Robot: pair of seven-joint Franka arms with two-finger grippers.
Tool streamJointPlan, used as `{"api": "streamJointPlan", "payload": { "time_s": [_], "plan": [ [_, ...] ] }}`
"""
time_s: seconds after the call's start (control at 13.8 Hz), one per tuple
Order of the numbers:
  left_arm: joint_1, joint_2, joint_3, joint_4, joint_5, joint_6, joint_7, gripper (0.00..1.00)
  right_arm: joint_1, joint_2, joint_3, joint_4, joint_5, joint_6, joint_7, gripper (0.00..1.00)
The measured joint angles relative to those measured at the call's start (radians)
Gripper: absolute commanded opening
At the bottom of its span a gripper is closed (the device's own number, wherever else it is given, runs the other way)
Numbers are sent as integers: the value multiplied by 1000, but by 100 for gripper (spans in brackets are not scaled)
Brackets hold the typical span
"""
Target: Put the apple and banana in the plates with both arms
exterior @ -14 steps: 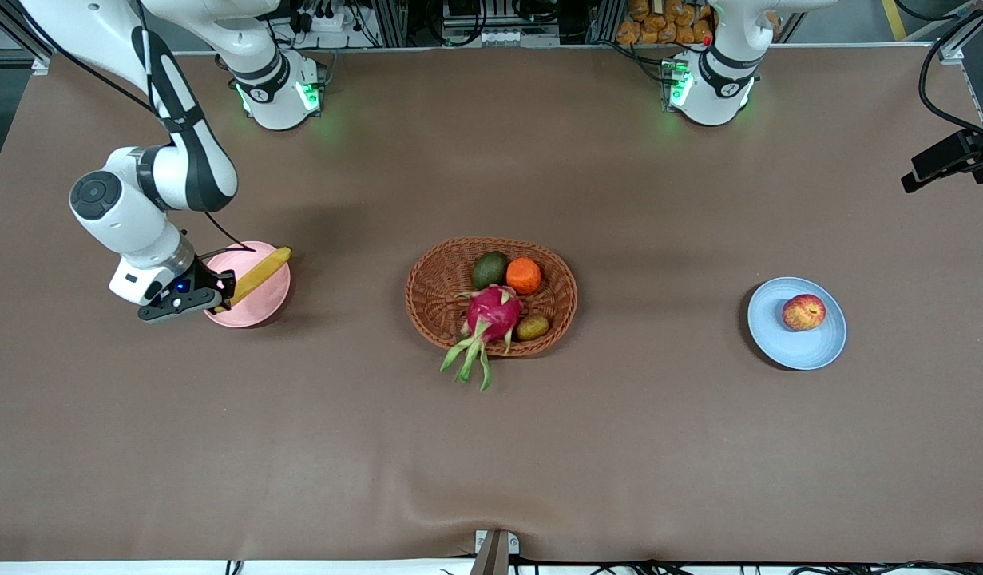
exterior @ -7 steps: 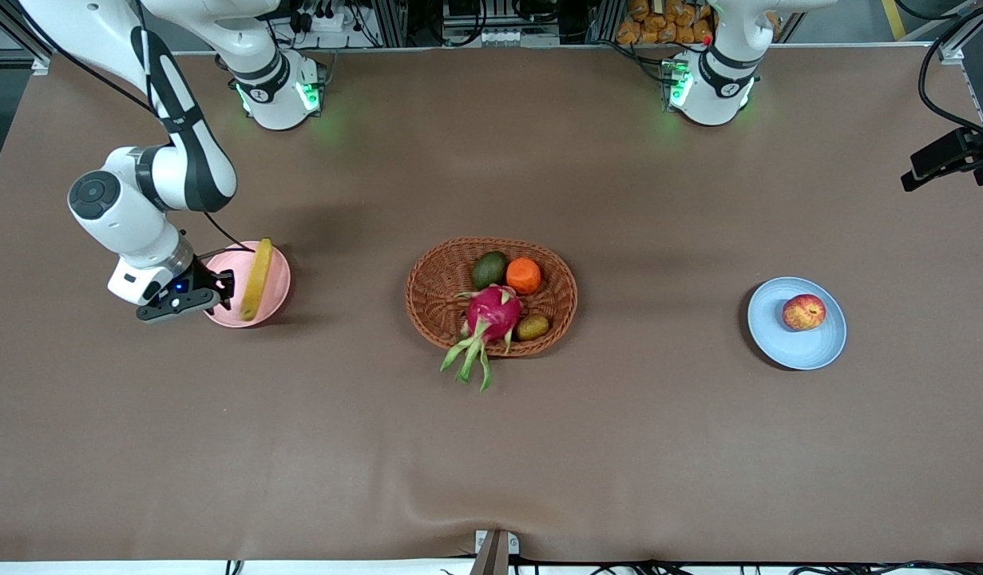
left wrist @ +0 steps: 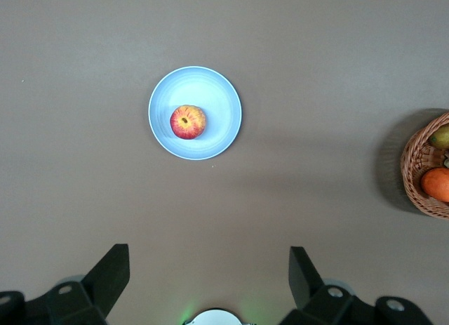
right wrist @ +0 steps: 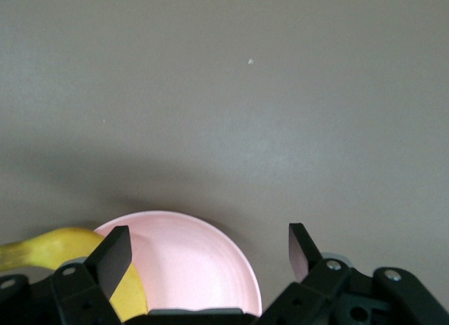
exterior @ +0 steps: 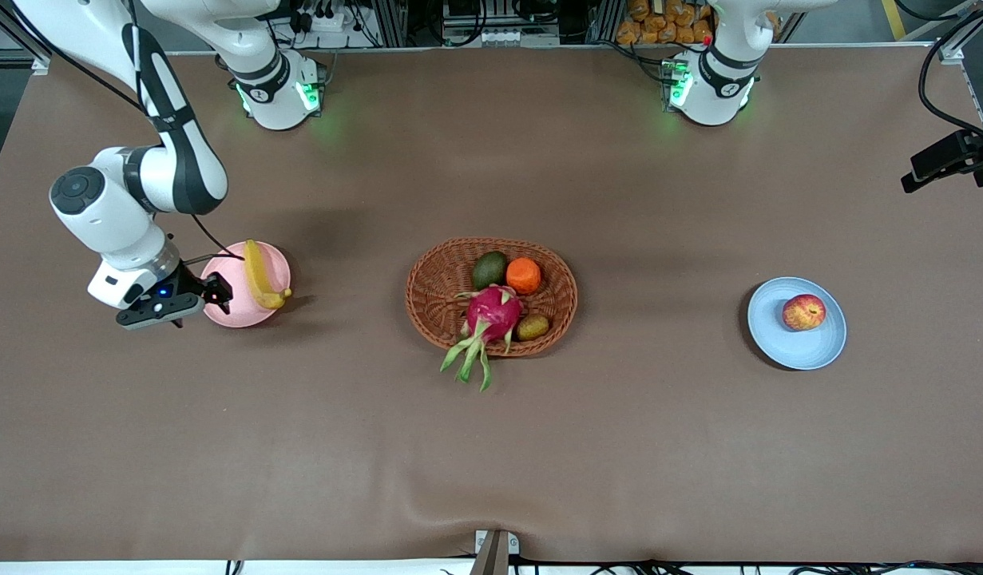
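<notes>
Brown table (exterior: 491,447), no readable labels.

I see two white jointed arms with black joint rings, green lights glowing at both bases. A thin black cable trails off my right arm's wrist, a small blue light beside its black right gripper (exterior: 212,294).

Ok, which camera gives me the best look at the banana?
The front view: the whole banana shows, lying on the pink plate with one end over its rim. The right wrist view catches only part of it beside the open right tool. The left wrist view shows none of it.
</notes>
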Motion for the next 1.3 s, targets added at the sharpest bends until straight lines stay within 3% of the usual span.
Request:
{"api": "streamJointPlan", "payload": {
  "time_s": [0.22,0.43,0.72,1.3],
  "plan": [
    [0,2,0,0,0,0,0,100,8,-33,0,55,4,-77,-45,100],
    [0,4,0,0,0,0,0,100,12,-67,-1,223,25,-417,-99,100],
    [-1,6,-1,0,0,0,0,100,18,-81,-12,452,36,-731,-59,100],
    [0,7,-1,0,0,0,0,100,73,-83,-14,753,38,-1066,216,100]
  ]
}}
